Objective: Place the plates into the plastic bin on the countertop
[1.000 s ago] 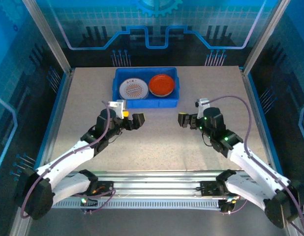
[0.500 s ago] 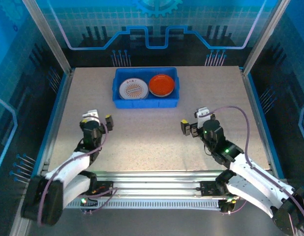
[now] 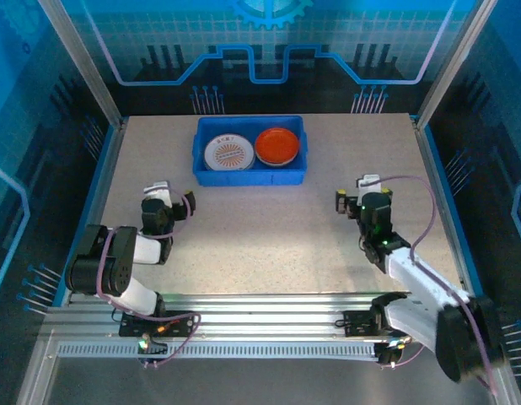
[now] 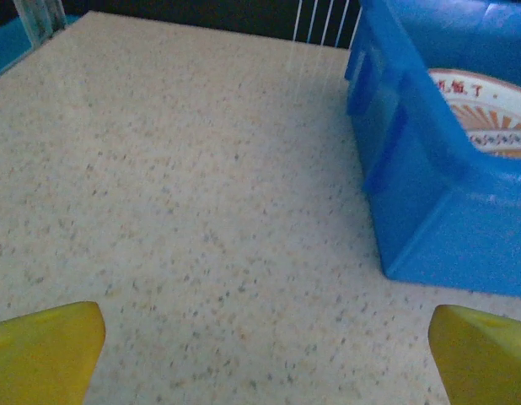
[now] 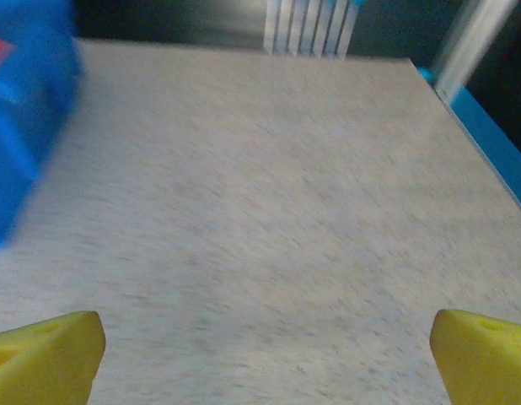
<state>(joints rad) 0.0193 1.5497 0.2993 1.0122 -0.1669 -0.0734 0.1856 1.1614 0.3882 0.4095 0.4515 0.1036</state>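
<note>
Blue rectangular plastic bin (image 3: 249, 176) is sitting at the far middle of the beige speckled stone-look bench (image 3: 269, 245), holding a white round plate with a sunburst pattern (image 3: 229, 152) on its left and a bright orange round plate (image 3: 277, 146) on its right, side by side. Over the last second both arms have been moving apart toward the sides of the bench and lowering. The left claw (image 3: 168, 203) and the right claw (image 3: 362, 199) are now hanging spread wide, well apart, each gripping nothing. Judged from this, placing is finishing and the arms are parking.
</note>
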